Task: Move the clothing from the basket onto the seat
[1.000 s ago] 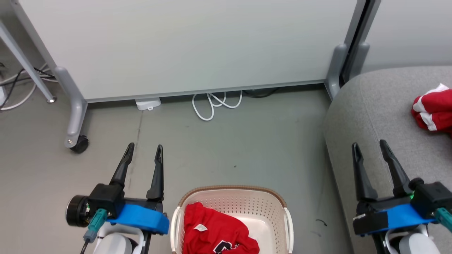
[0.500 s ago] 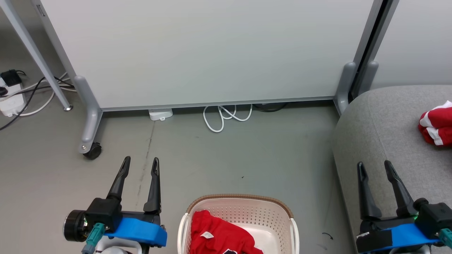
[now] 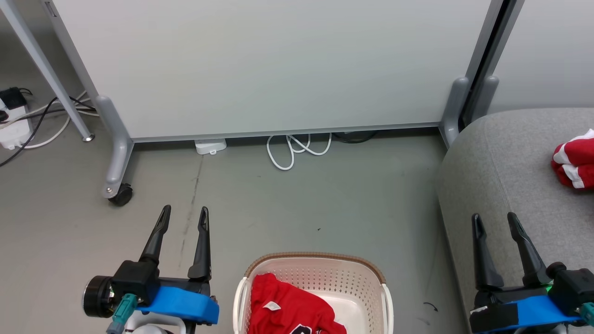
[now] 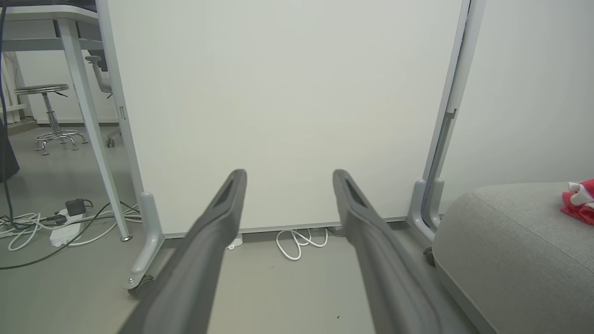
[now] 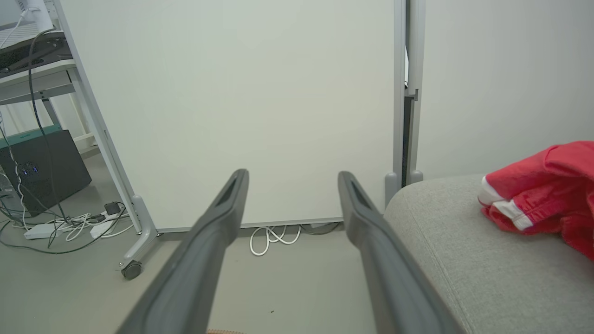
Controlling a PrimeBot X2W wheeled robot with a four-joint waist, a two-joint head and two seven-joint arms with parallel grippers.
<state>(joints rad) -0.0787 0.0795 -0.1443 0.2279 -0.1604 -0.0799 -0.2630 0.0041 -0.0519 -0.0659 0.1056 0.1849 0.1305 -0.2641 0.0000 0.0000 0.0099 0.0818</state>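
One red shirt (image 3: 287, 311) lies crumpled in the cream basket (image 3: 366, 278) at the bottom centre of the head view. A second red shirt (image 3: 575, 160) with white trim rests on the grey sofa (image 3: 501, 162) at the right, and it also shows in the right wrist view (image 5: 543, 199) and the left wrist view (image 4: 582, 202). My left gripper (image 3: 184, 214) stands open over the floor, left of the basket, holding nothing. My right gripper (image 3: 494, 220) is open and empty above the sofa's front left corner (image 5: 445, 241).
A white partition panel (image 3: 278, 65) on castor feet (image 3: 119, 195) stands behind the basket. A coiled white cable (image 3: 297, 148) lies at its base. A power strip with cables (image 3: 14, 125) and a table leg (image 3: 46, 74) are at the far left.
The head camera has tilted, so the whole picture has shifted down and the basket sits lower in view. Both grippers stay open and empty in the same pose.
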